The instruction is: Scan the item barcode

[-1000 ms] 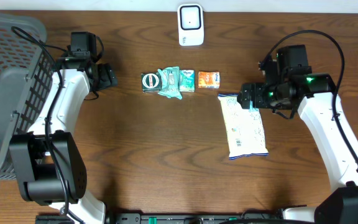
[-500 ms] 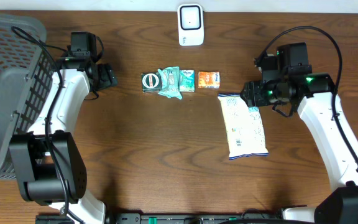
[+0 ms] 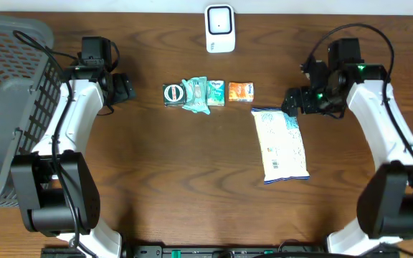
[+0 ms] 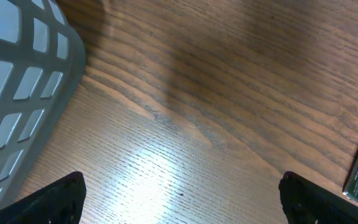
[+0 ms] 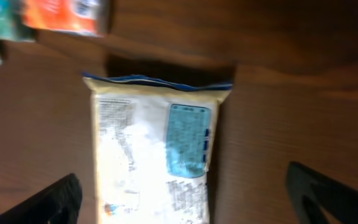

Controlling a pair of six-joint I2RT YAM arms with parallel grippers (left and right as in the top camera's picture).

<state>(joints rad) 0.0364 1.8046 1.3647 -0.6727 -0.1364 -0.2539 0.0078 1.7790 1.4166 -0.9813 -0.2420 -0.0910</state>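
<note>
Whereas a second earlier the right gripper [image 3: 291,102] overlapped the white packet's [image 3: 284,147] top edge, it now sits just beyond it, jaws wide and empty. The packet lies flat at centre right, well apart from the scanner [image 3: 220,29], so pickup apparently remains. The left gripper [image 3: 124,87] is open at upper left.

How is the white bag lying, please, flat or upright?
Flat: the white bag lies on the table, printed face up, seen from overhead.
</note>
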